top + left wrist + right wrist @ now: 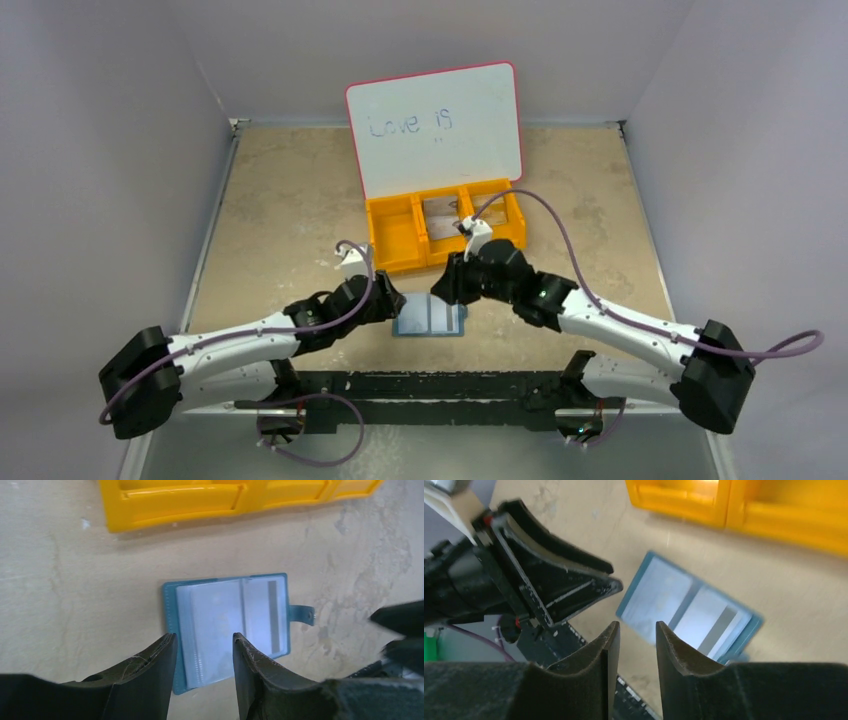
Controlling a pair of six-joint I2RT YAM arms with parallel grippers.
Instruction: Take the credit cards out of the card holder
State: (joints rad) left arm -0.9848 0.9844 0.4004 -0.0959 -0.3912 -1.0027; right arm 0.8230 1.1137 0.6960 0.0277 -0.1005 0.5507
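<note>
The teal card holder (pixel 432 316) lies spread open and flat on the table between the two grippers, pockets up. In the left wrist view the card holder (pixel 230 625) shows a pale card with a grey stripe (pixel 264 615) in its right pocket and its snap tab (pixel 301 614) pointing right. The right wrist view shows the same striped card (pixel 716 625) inside the card holder (pixel 659 592). My left gripper (pixel 392 300) (pixel 204 636) is open over the holder's left half, gripping nothing. My right gripper (pixel 447 290) (pixel 637 625) is open just above the holder's edge, empty.
An orange three-compartment bin (pixel 392 238) stands just beyond the holder, with something flat and greyish in its middle compartment (pixel 441 211). A pink-rimmed whiteboard (pixel 435 125) leans behind it. The left arm's fingers (pixel 554 580) show close by in the right wrist view.
</note>
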